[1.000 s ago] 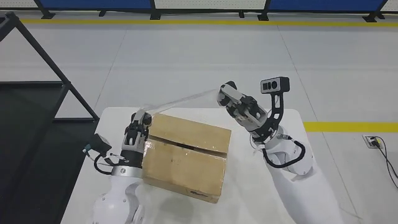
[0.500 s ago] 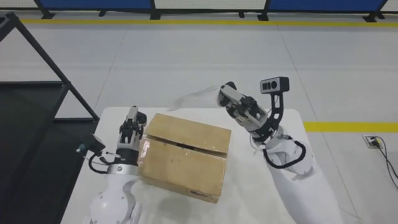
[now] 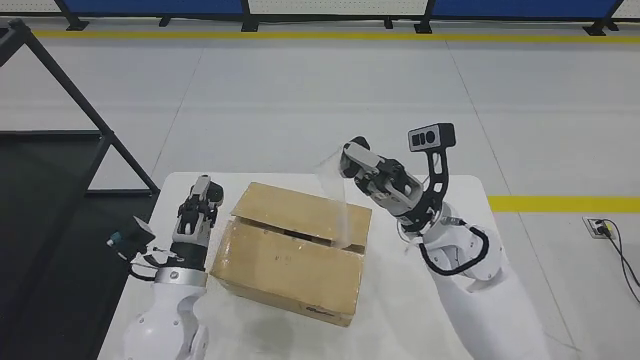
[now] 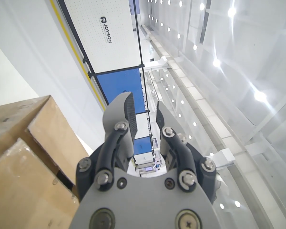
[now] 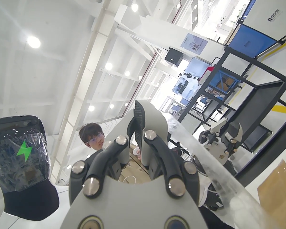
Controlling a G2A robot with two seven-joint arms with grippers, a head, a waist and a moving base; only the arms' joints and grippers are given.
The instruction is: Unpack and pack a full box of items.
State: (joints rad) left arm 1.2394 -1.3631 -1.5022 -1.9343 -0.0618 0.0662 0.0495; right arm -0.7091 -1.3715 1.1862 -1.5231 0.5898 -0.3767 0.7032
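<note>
From the top view, the cardboard box [image 3: 295, 260] sits in the middle of the white tabletop [image 3: 400, 305], its two top flaps down with a dark slit between them. The right end effector [image 3: 350, 155] is raised above the box's far corner and pinches a clear tape strip [image 3: 340, 205], which hangs down onto the lid. Whether the strip's lower end is stuck to the cardboard cannot be told. The left end effector [image 3: 200, 192] stands just beside the box's left end, apart from it. In the left wrist view, the left end effector [image 4: 144, 107] has a moderate gap between its fingers and holds nothing, with the box [image 4: 21, 148] close alongside. In the right wrist view, the right end effector [image 5: 139, 115] is closed on the tape strip [image 5: 205, 158], which trails toward the box [image 5: 276, 191]. This looks like the unsealing step of unpacking. The next move likely calls for carrying the strip clear, discarding it, then lifting the flaps.
</note>
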